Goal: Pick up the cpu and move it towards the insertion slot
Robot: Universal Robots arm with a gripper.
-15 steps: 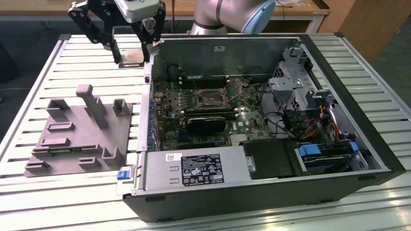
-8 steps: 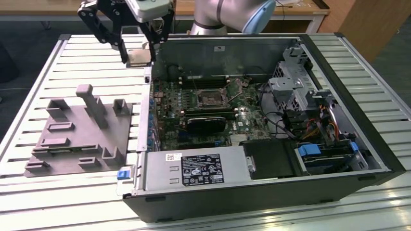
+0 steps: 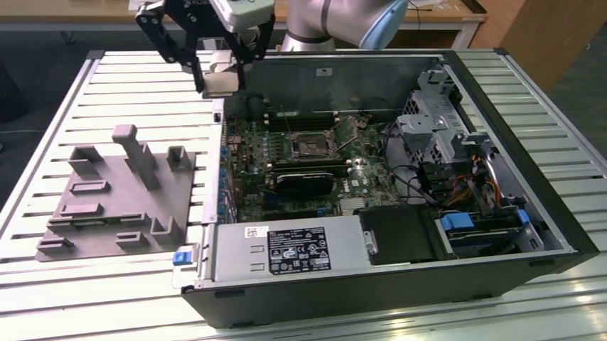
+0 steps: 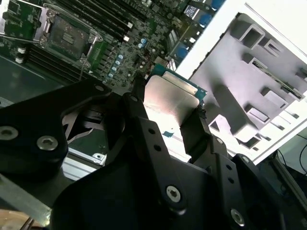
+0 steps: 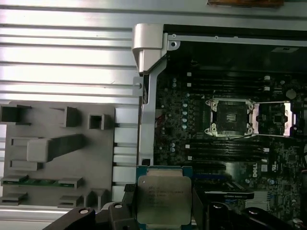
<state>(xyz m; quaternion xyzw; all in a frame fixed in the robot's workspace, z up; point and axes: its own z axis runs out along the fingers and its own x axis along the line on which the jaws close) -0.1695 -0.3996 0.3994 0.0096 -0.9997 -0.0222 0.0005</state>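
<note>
My gripper (image 3: 219, 82) hangs above the slatted table, just outside the open computer case's far corner on the exterior view's left. It is shut on the cpu (image 3: 220, 74), a flat square chip with a silver top. Both wrist views show the cpu (image 5: 164, 199) (image 4: 171, 98) clamped edge to edge between the black fingers (image 4: 144, 129). The insertion slot (image 3: 308, 144) is a dark square socket in a silver frame on the green board, its cover plate swung open. The insertion slot (image 5: 231, 116) (image 4: 67, 36) lies inside the case, well apart from the chip.
A grey fixture block (image 3: 114, 192) with pegs and pockets lies on the table beside the case. Inside the case are a long black card (image 3: 303, 182), a power supply (image 3: 284, 250), a metal drive cage (image 3: 431, 131) and cables. The case wall (image 5: 146, 96) stands between chip and board.
</note>
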